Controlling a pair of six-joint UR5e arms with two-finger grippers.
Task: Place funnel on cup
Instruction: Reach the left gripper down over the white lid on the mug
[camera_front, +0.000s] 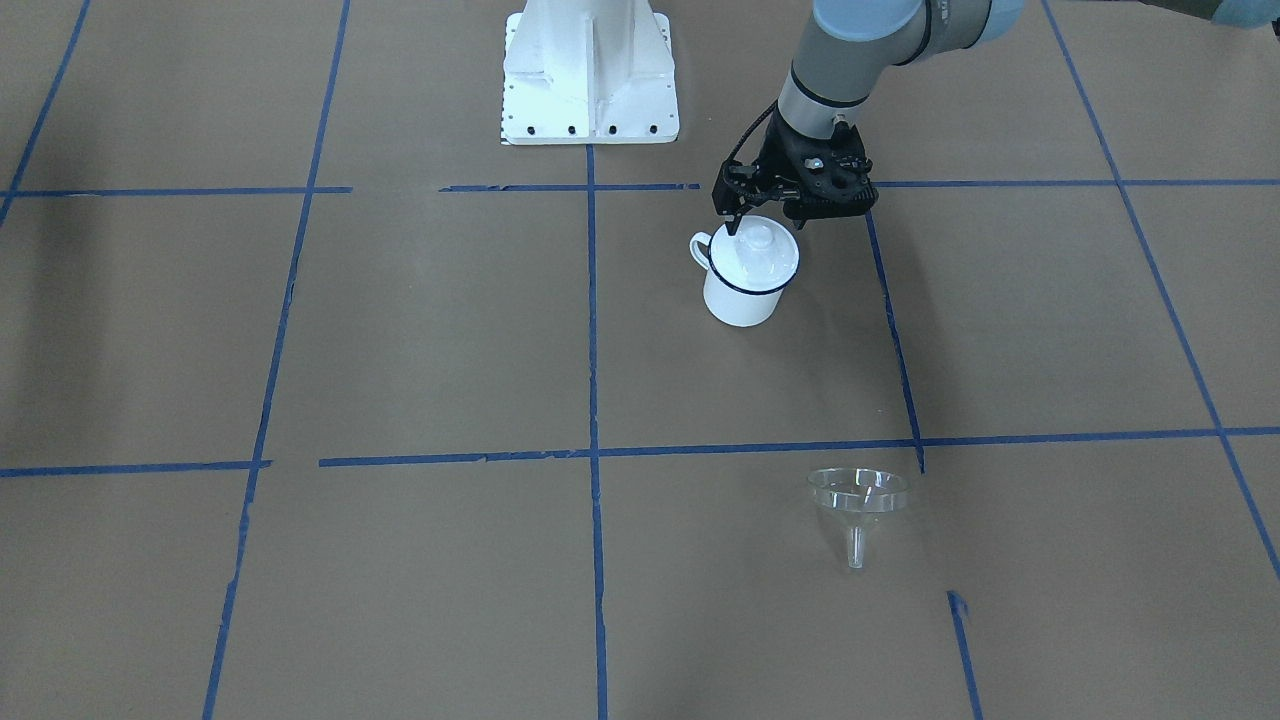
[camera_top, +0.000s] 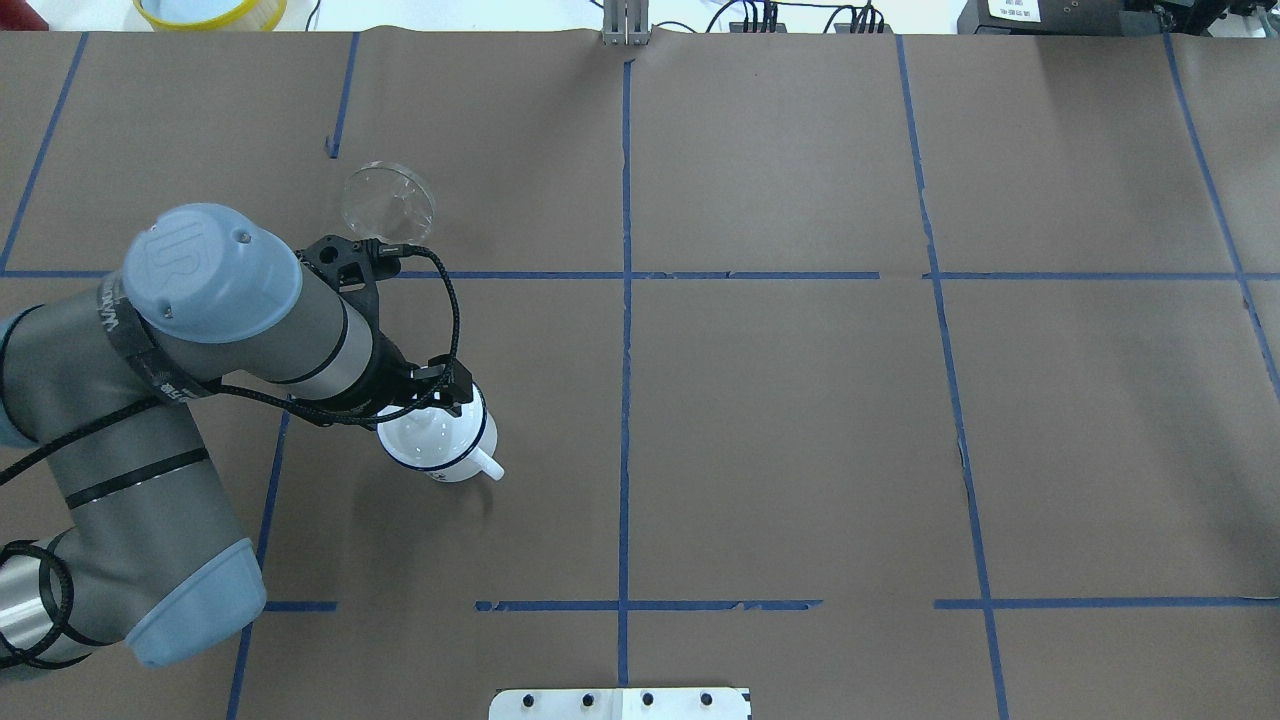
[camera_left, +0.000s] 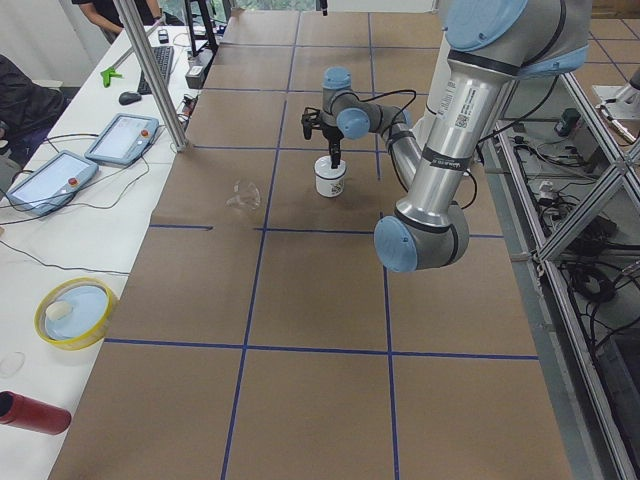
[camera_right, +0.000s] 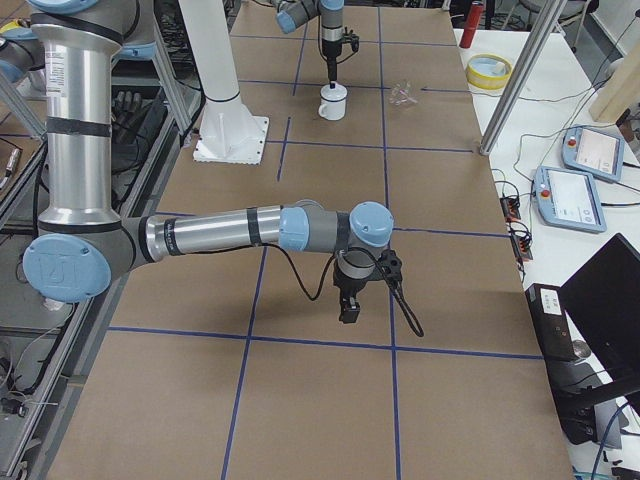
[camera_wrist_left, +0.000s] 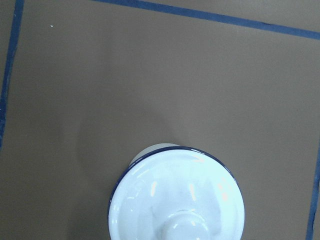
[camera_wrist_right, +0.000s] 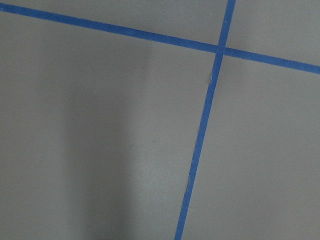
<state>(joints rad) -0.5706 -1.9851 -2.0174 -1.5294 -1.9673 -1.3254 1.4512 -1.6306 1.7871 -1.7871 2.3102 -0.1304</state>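
cup (camera_front: 745, 300): white enamel mug, blue rim, upright on the table (camera_front: 400, 330), handle toward the robot's right
lid (camera_front: 772, 265): sits on the cup with its knob (camera_front: 757, 237) up, so the mouth is covered; it looks like it has to come off first
left gripper (camera_front: 768, 216): mine, hangs right over the cup; fingers look spread either side of the knob, nothing held as far as I can see
right gripper (camera_right: 350, 300): low over bare table, well apart from everything; shows only from the side, can't tell if spread or closed
funnel (camera_front: 858, 498): clear, on the table well apart from the cup, farther from the robot base, past a blue tape line (camera_front: 760, 447); seems tipped on rim and spout, spout pointing away from the robot
funnel handling: I judge it light, stiff thin plastic and slick; it may skate or roll if nudged, or crack if squeezed hard
where to grip: pinch the cone wall at the rim, one finger inside and one outside, gently; the spout is too thin for control
lid handling: I judge it light and rigid; the knob is the only hold, small and smooth, may slip
hidden: in the overhead view the left arm (camera_top: 250, 330) covers my fingertips; the left wrist view shows the lid only, knob cut off at the bottom edge; cup inside unseen
hard to see: funnel edges nearly vanish against the brown table; finger-to-knob contact not resolvable
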